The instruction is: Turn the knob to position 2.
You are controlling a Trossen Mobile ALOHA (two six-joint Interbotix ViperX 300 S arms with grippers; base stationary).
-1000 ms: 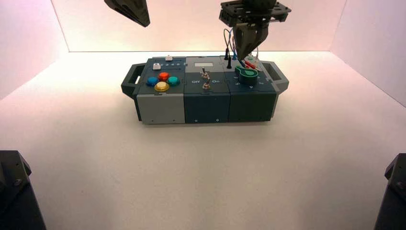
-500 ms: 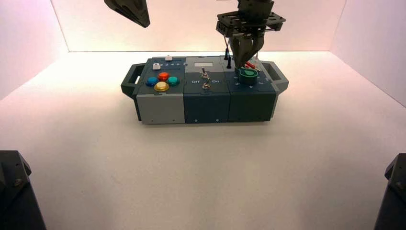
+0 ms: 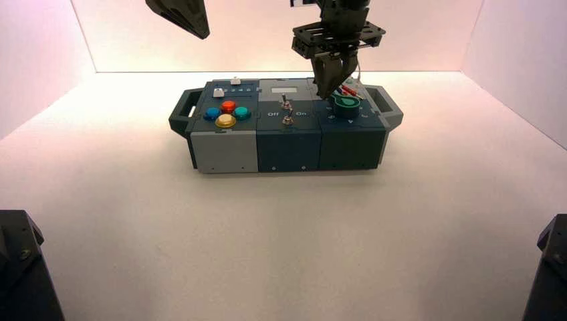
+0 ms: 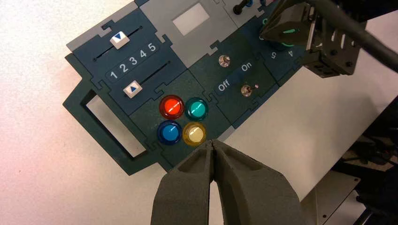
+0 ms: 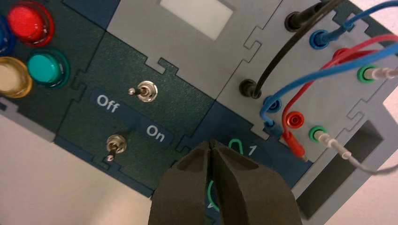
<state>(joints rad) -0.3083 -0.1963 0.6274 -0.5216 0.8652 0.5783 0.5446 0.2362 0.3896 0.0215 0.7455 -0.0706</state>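
The green knob sits on the right module of the box. My right gripper hangs shut just over the knob's left rear side; whether it touches the knob I cannot tell. In the right wrist view its shut fingertips lie beside the printed "1" and cover the knob. In the left wrist view the knob shows only as a green sliver under the right gripper. My left gripper is parked high at the back left, shut and empty.
Two metal toggle switches stand by the Off/On lettering in the middle module. Red, teal, blue and yellow buttons and two sliders fill the left module. Black, blue, red and white wires are plugged in behind the knob.
The right gripper has dropped a little and moved left, from above the wires to the knob's left rear side. The left arm has not moved.
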